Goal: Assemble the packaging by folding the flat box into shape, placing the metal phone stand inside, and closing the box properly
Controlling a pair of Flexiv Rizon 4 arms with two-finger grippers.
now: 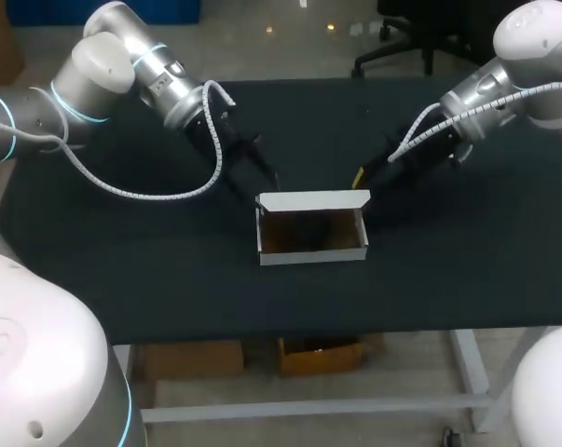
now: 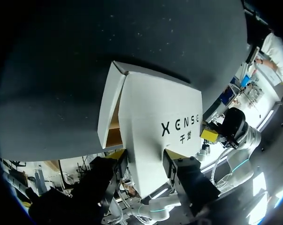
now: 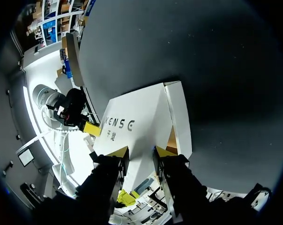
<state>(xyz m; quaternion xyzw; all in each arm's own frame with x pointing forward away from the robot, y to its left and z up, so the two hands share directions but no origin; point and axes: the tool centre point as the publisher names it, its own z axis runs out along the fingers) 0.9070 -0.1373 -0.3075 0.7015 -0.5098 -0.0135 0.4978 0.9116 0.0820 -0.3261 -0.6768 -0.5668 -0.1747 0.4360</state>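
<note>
A white box (image 1: 312,244) with a brown inside stands open in the middle of the table, and its lid (image 1: 313,199) is raised along the far side. My left gripper (image 1: 269,175) is behind the lid's left corner. My right gripper (image 1: 360,177) is behind its right corner. In the left wrist view the printed lid (image 2: 155,117) runs down between the open fingers of the left gripper (image 2: 145,157). The right gripper (image 3: 141,152) is partly shut, with the lid (image 3: 141,122) between its fingers. The phone stand shows as a dark shape inside the box.
The black table (image 1: 122,261) has bare room to the left, right and front of the box. Both arms come in from the far corners and meet behind the box.
</note>
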